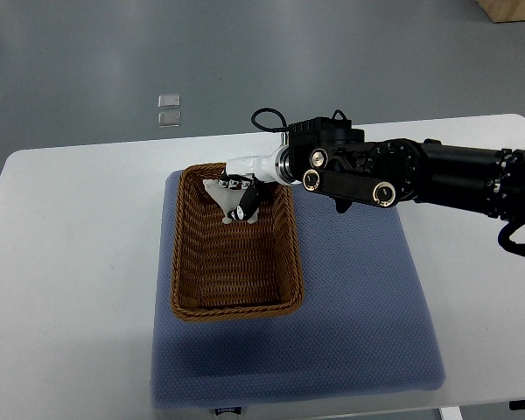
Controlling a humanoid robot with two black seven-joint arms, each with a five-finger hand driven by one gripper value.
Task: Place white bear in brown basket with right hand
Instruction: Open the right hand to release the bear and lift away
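My right arm reaches in from the right edge, and its hand (241,194) hangs over the far end of the brown wicker basket (192,302). The hand's black and white fingers are curled around the white bear (228,201), which shows only as a small white shape beneath them, just above the basket's inside. How far the bear is from the basket floor I cannot tell. The left arm does not show.
The basket stands on a blue mat (359,297) that covers the middle of a white table (70,262). Two small clear squares (168,108) lie on the grey floor beyond the table's far edge.
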